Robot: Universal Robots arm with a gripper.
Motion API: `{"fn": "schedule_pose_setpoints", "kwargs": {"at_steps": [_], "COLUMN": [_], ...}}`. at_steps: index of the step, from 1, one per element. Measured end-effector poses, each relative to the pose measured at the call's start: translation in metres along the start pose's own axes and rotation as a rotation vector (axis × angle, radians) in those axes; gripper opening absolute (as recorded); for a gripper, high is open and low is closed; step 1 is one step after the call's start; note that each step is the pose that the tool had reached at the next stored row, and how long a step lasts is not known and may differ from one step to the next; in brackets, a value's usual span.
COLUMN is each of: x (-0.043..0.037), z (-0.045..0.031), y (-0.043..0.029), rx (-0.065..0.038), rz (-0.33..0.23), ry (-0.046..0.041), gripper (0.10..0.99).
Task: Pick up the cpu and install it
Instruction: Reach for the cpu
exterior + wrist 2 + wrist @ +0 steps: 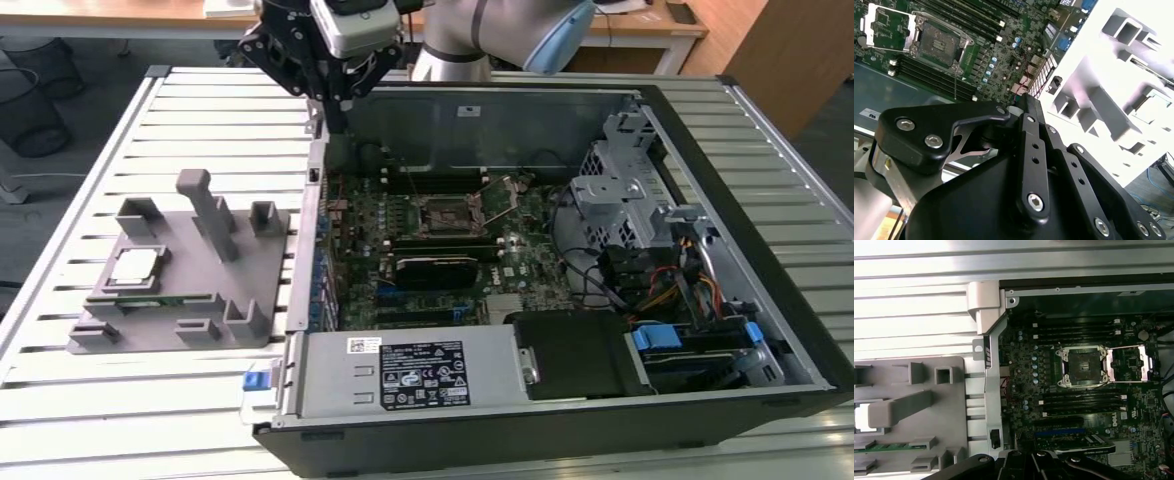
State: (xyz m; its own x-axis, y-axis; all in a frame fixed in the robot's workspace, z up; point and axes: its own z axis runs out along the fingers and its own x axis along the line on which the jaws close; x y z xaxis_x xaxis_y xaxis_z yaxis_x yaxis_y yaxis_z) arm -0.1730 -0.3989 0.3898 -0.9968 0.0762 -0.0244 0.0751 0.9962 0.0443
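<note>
The cpu (136, 266), a small silvery-white square chip, lies flat in a recess of the grey fixture block (200, 300) on the table, at the exterior view's left. In the first wrist view its bright top (861, 418) shows in the fixture, beside the tall post. The empty motherboard socket (447, 213) sits inside the open computer case, its frame lifted (1081, 368) (938, 43). My gripper (328, 118) hangs above the case's far left corner, well behind the cpu and apart from it. Its fingers are shut with nothing between them (1026, 104).
The open case (747, 250) fills the middle and right of the slatted table (80, 400). Its metal side wall (318, 200) stands between fixture and motherboard. One tall post rises from the fixture. Drive cage (621, 180), cables and power supply (427, 375) crowd the case's right and front.
</note>
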Motion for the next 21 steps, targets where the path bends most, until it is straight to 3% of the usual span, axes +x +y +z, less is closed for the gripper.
{"fn": "schedule_pose_setpoints", "kwargs": {"at_steps": [21], "x": [0.0068], "z": [0.0021], "y": [-0.0006], "rx": [0.000], "rz": [0.000], "ry": [0.0002], "gripper": [0.106]}}
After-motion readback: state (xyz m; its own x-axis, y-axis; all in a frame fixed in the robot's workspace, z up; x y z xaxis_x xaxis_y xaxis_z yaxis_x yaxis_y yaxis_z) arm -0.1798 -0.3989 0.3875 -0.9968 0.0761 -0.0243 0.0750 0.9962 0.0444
